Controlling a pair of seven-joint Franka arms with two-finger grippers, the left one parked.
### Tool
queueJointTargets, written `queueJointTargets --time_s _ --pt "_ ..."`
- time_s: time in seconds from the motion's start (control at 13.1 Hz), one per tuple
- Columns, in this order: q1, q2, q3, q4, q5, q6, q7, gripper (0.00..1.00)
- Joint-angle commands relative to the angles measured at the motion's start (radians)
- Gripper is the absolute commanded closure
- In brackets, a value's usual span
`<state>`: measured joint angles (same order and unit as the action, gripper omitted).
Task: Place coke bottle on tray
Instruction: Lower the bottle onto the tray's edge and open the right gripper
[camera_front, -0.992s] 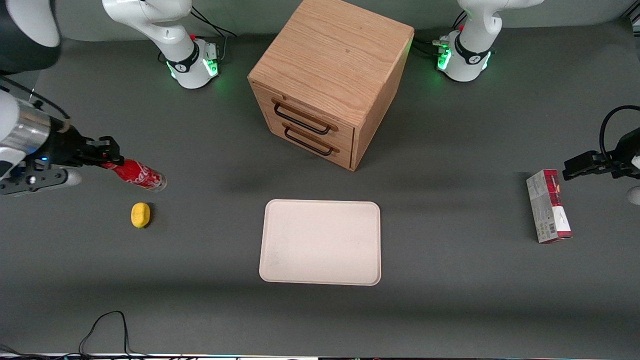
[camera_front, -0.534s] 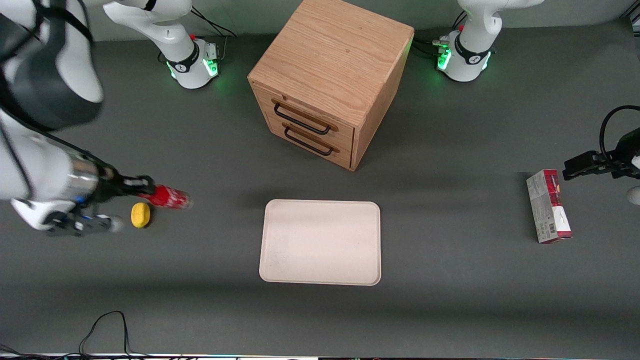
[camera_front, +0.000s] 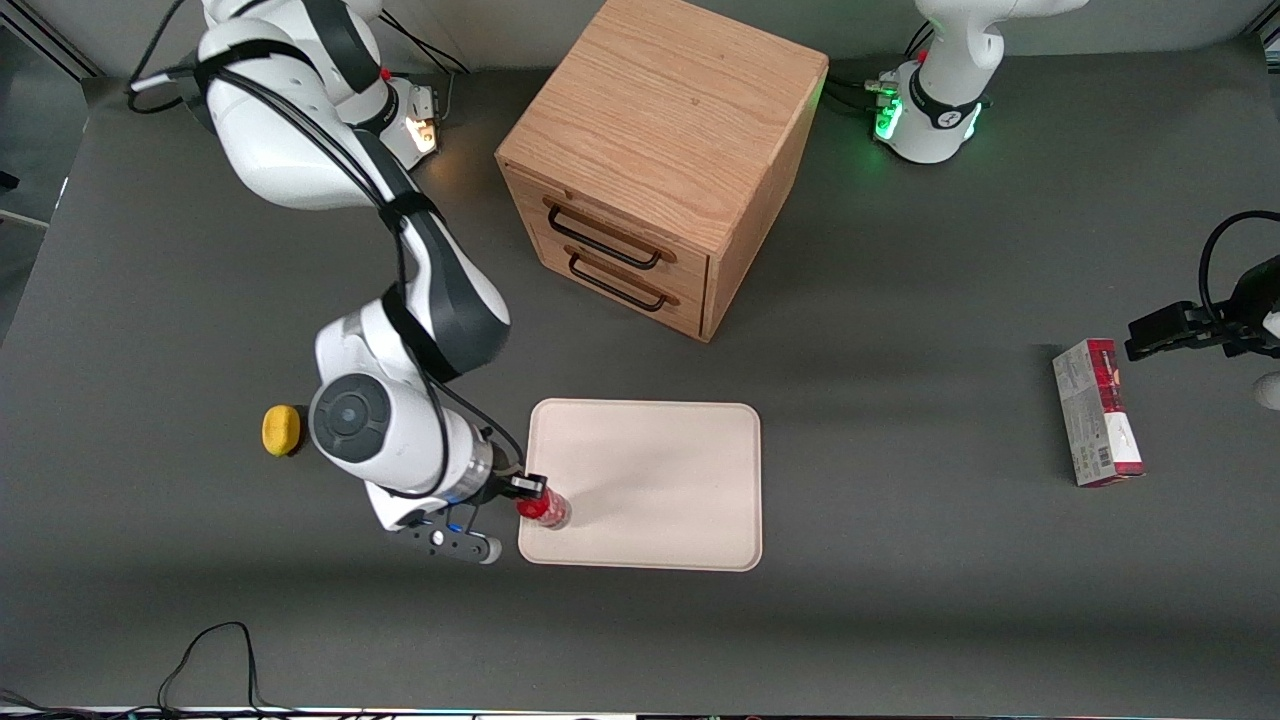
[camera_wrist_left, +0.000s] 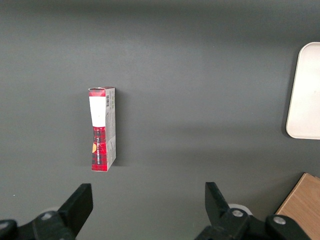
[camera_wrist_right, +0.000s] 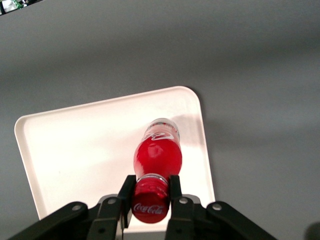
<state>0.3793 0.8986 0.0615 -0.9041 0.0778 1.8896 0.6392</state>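
1. right wrist view shows the gripper closed on the coke bottle at the red cap, one finger on each side.
2. the bottle hangs base-down over the tray, at the corner nearest the front camera on the working arm's end; i cannot tell whether the clear base touches the tray yet.
3. risk: the bottle is slim and held high up, so letting go before the base sits flat could tip it over, and it would likely roll.
4. risk: it sits close to the low rim, so a base landing on the rim would leave it tilted or spill it off onto the table.
5. surface: a dark grey matte table, flat and plain.
6. around it: a yellow lemon lies near the arm, a wooden cabinet stands farther from the front camera than the tray, and a red-and-grey carton lies toward the parked arm's end.
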Motion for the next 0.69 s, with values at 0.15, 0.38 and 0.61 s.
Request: queueJointTargets --time_s 0.15,0.38,0.61 --pt "0.018 0.049 -0.008 0.062 -0.053 0.014 0.025 1.00" --pt "0.024 0.052 -0.003 0.060 -0.101 0.006 0.025 1.00" --pt "0.024 0.068 -0.005 0.060 -0.107 0.003 0.023 1.00"
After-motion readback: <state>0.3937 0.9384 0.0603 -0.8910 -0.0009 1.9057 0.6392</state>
